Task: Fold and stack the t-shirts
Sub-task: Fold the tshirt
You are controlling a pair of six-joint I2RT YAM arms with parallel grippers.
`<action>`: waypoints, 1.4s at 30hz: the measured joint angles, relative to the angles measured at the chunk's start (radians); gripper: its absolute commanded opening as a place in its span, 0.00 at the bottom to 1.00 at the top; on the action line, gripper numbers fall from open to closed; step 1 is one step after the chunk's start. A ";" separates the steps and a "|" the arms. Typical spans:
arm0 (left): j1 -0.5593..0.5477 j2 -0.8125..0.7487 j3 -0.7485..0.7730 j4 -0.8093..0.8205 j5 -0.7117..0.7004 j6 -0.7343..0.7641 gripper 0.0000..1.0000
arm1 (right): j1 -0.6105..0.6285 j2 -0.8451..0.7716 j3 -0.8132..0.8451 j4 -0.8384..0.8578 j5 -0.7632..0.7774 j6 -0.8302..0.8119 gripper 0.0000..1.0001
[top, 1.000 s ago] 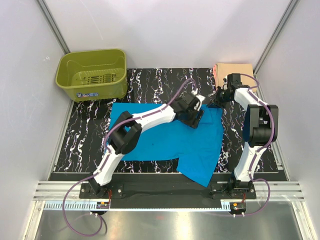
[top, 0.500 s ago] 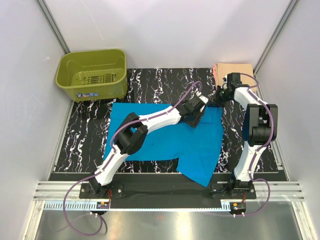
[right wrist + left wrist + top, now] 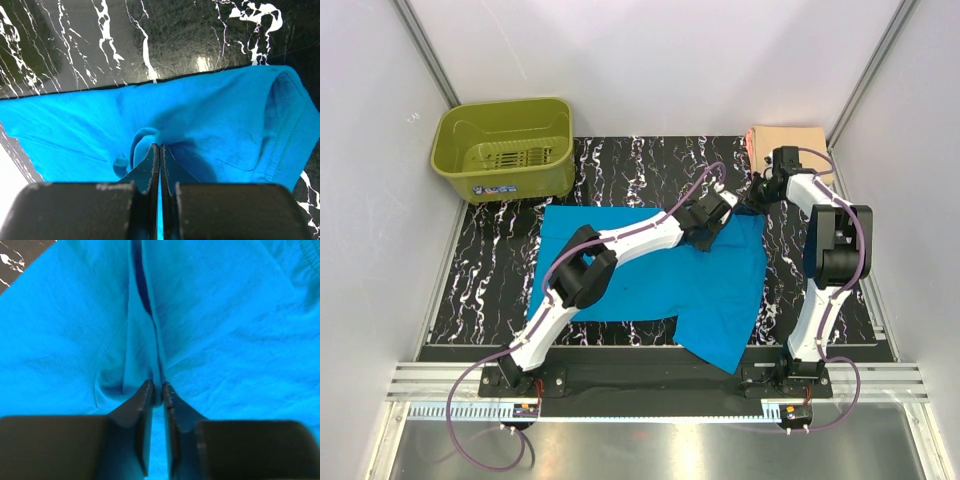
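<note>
A turquoise-blue t-shirt [image 3: 650, 275] lies spread across the black marbled table, one corner hanging over the front edge. My left gripper [image 3: 705, 238] presses down near the shirt's upper right part, its jaws shut on a pinched ridge of blue cloth [image 3: 157, 390]. At the shirt's top right corner my right gripper [image 3: 757, 196] is shut on a bunched fold of the same shirt [image 3: 159, 146], beside a hemmed sleeve edge [image 3: 287, 135]. A pale peach t-shirt [image 3: 788, 137] lies folded at the far right corner of the table.
An olive-green plastic basket [image 3: 505, 148] stands at the back left, nothing in it. Grey enclosure walls close in both sides and the back. A metal rail [image 3: 650, 385] runs along the near edge by the arm bases. The right arm stands folded close to the right wall.
My left gripper has slid a little toward the back right over the blue shirt and its jaws have come together on a ridge of cloth. The right gripper has kept its hold.
</note>
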 measured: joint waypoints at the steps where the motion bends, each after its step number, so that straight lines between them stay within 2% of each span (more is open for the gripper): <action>1: 0.002 0.000 0.003 -0.003 0.000 0.003 0.13 | 0.000 0.003 0.001 0.000 0.000 0.000 0.00; 12: 0.081 0.000 0.045 -0.014 0.011 0.013 0.13 | 0.000 0.043 0.042 -0.007 0.002 0.002 0.00; 16: 0.109 0.001 0.050 -0.018 0.011 0.014 0.17 | 0.000 0.051 0.052 -0.011 0.002 0.001 0.00; 19: 0.116 0.003 0.057 -0.018 0.011 0.014 0.24 | 0.000 0.052 0.055 -0.019 0.002 0.002 0.00; 20: 0.117 0.004 0.061 -0.019 0.012 0.014 0.34 | 0.000 0.053 0.055 -0.020 0.002 0.002 0.00; 22: 0.118 0.010 0.069 -0.018 0.016 0.015 0.37 | 0.000 0.056 0.055 -0.024 0.002 0.002 0.00; 26: 0.119 0.018 0.074 -0.019 0.023 0.014 0.52 | 0.000 0.065 0.055 -0.027 0.005 0.001 0.00; 29: 0.120 0.022 0.074 -0.029 0.015 0.010 0.56 | 0.000 0.066 0.056 -0.030 0.010 0.001 0.01; 31: 0.120 0.022 0.074 -0.048 -0.006 0.007 0.61 | 0.000 0.068 0.063 -0.038 0.016 0.000 0.04; 36: 0.121 0.022 0.084 -0.089 -0.080 -0.011 0.61 | 0.000 0.090 0.114 -0.085 0.084 -0.015 0.18; 42: 0.124 -0.029 0.053 -0.095 -0.061 -0.041 0.47 | 0.000 0.097 0.179 -0.140 0.173 -0.064 0.30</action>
